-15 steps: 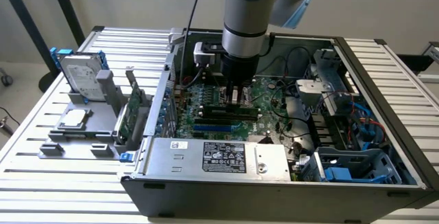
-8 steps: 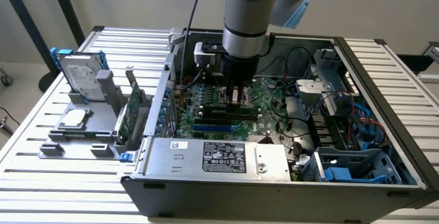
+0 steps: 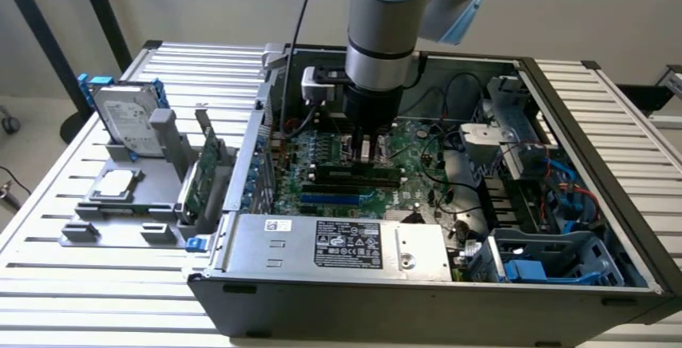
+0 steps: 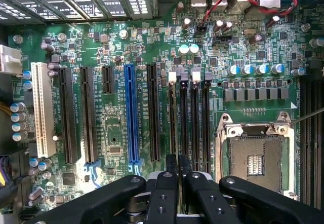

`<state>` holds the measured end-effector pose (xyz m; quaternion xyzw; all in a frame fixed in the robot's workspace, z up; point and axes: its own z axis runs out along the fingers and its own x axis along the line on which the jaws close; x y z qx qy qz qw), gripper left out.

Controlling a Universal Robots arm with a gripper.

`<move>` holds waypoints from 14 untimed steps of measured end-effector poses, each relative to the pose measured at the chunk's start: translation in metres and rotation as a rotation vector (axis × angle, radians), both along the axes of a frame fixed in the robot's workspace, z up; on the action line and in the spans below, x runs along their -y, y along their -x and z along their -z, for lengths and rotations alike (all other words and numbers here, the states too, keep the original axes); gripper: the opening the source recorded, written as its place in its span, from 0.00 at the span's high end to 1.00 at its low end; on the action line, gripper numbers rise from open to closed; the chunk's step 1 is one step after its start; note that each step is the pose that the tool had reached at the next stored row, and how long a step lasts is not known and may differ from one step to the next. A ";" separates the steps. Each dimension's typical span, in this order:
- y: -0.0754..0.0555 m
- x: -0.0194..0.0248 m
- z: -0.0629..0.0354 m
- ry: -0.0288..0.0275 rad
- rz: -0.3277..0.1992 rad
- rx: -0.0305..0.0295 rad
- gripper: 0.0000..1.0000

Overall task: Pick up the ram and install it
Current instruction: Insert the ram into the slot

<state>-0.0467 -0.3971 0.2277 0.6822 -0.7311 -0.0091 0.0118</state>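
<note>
**Hand over the memory slots, pinched on a thin strip**

The arm reaches straight down into the open computer case point(image 3: 426, 304), and the hand point(image 3: 362, 150) hangs low over the motherboard point(image 3: 410, 192), close above the long black memory slots point(image 3: 352, 176).

From the wrist, the hand point(image 4: 178, 178) has its two black fingers point(image 4: 164, 193) drawn almost together, with just a sliver between them. In that sliver sits a narrow dark strip, seen edge-on, poking out past the fingertips. That is the ram point(image 4: 178, 163), clamped between the pads and standing on edge. From here I cannot make out its green face or its chips.

Straight below the hand run the memory slots point(image 4: 195, 122), side by side, two of them with white clips at the end farthest from the hand. The ram's edge lines up along them. Whether it touches a slot or hangs just clear, I cannot tell.

To one side of the hand lies the square metal processor socket point(image 4: 253, 158). To the other side run the expansion slots, a black one nearest, a blue one point(image 4: 131, 112) next beyond it and a white one point(image 4: 43, 107) farthest out.

Well away from the hand, towards the exterior view's left, the bench point(image 3: 64, 284) carries a grey fixture point(image 3: 117, 212) with a hard drive point(image 3: 128, 120) standing upright and a larger green card point(image 3: 208, 164) on edge. Nearer the camera than the hand, the power supply point(image 3: 341, 244) fills the case's front corner.
</note>
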 end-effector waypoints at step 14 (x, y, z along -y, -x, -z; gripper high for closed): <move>0.000 0.0000 -0.0017 -0.0017 -0.002 0.0000 0.73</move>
